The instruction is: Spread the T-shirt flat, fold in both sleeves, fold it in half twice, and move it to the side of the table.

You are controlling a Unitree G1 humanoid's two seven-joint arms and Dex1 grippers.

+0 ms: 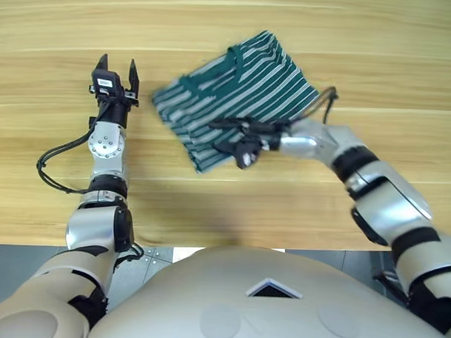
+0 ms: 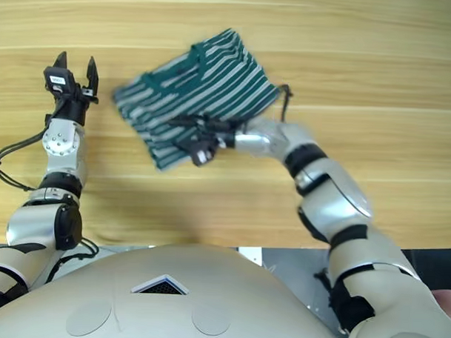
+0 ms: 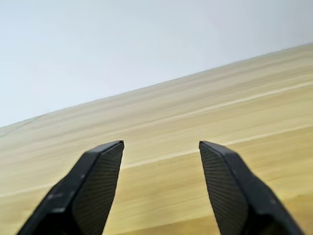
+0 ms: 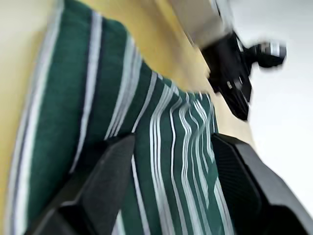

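Observation:
The green-and-white striped T-shirt [image 1: 239, 91] lies folded into a compact, slanted rectangle on the middle of the wooden table [image 1: 378, 56]. My right gripper [image 1: 230, 139] is open and hovers over the shirt's near edge, its fingers straddling the striped cloth [image 4: 161, 122] without closing on it. My left gripper [image 1: 117, 67] stands open to the left of the shirt, a short gap away, pointing toward the table's far side with nothing between its fingers [image 3: 102, 181]. It shows as a dark shape [image 4: 237, 73] beyond the shirt in the right wrist view.
Bare wood surrounds the shirt on all sides. The table's near edge [image 1: 297, 248] runs just ahead of my torso. A pale wall [image 3: 146, 44] rises beyond the far edge.

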